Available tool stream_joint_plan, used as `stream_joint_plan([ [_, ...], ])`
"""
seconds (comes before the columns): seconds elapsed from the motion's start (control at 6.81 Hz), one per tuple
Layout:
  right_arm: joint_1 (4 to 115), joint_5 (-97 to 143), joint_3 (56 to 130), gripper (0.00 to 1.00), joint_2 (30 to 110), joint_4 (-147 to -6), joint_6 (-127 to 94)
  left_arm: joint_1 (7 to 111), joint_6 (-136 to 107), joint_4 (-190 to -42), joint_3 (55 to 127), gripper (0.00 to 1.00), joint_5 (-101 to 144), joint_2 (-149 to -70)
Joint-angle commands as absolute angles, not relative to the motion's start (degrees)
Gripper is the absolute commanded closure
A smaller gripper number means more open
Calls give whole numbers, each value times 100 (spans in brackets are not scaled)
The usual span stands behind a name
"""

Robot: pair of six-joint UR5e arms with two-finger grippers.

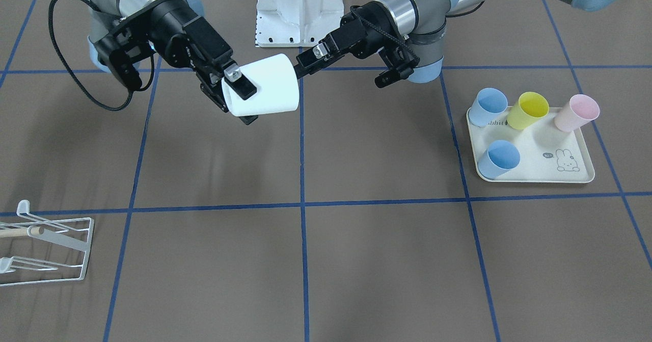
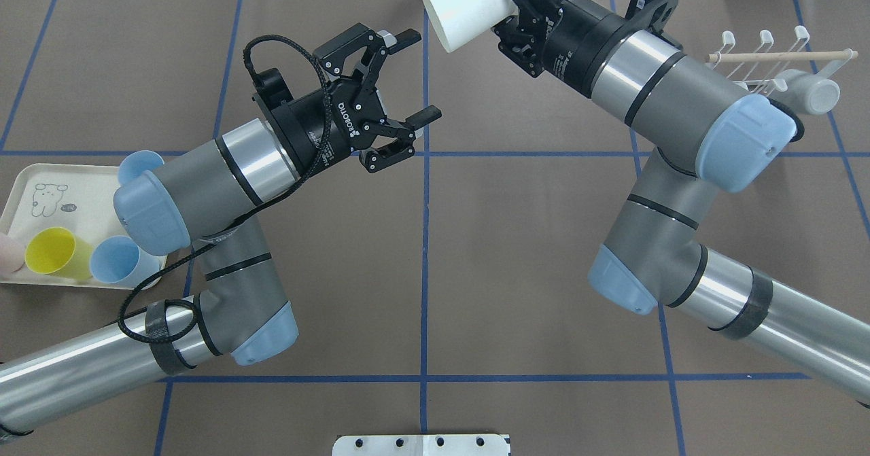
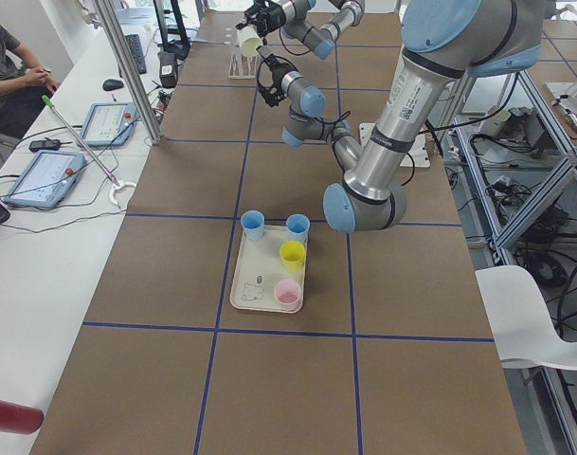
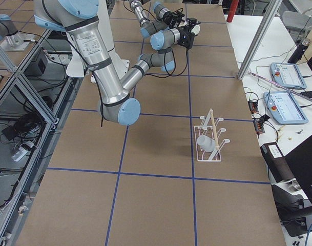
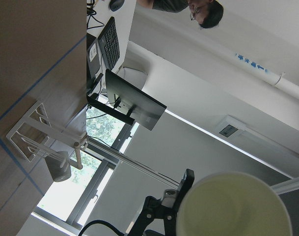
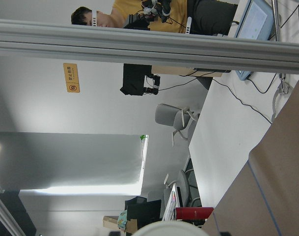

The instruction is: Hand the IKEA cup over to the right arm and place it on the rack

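The brown table [image 1: 356, 260] is carrying the tray and the rack. The right arm [image 2: 680, 96] and left arm [image 2: 204, 184] are both reaching toward the middle. The cream rabbit-print tray [image 1: 535, 176] is sitting on the left, holding two blue cups [image 1: 501, 158], a yellow cup [image 1: 530, 110] and a pink cup [image 1: 578, 112]. The white wire rack [image 2: 761, 58] is standing far right, with a pale cup [image 2: 809, 92] resting on it. The IKEA cup [image 1: 267, 84] is hanging on its side above the table's middle. The right gripper [image 1: 244, 102] is clamping its narrow end, and the mouth is facing the left gripper [image 2: 421, 74]. That gripper's fingers are standing spread apart, just beside the cup, and are holding nothing.
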State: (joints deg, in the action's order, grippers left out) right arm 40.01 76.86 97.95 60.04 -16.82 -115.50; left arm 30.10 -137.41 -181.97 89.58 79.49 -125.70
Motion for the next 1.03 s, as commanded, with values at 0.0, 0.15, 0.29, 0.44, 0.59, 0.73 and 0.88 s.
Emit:
stream_joint_plan([
  [0.0, 4402, 7717, 9423, 100, 6064, -1705, -10973, 3050, -12935, -18150, 8974, 0, 7972, -12577],
  [0.15, 4456, 7708, 9344, 100, 6186, -1783, -10508, 3102, -12555, -17993, 8974, 0, 7989, -12568],
  [0.29, 4508, 7708, 9334, 100, 6240, -2158, -10077, 3181, -12342, -17782, 8991, 0, 8007, -12577],
  [0.44, 4604, 7699, 9369, 100, 6327, -2623, -9750, 3216, -12157, -17641, 9000, 0, 8007, -12568],
  [0.59, 4684, 7682, 9378, 100, 6389, -3063, -9225, 3304, -11903, -17553, 9017, 0, 8016, -12577],
  [0.73, 4832, 7603, 9421, 100, 6555, -3485, -8802, 3348, -11518, -17265, 9026, 0, 8129, -12577],
  [0.88, 5043, 7507, 9439, 100, 6826, -3576, -8467, 3392, -11053, -16818, 9105, 0, 8130, -12577],
])
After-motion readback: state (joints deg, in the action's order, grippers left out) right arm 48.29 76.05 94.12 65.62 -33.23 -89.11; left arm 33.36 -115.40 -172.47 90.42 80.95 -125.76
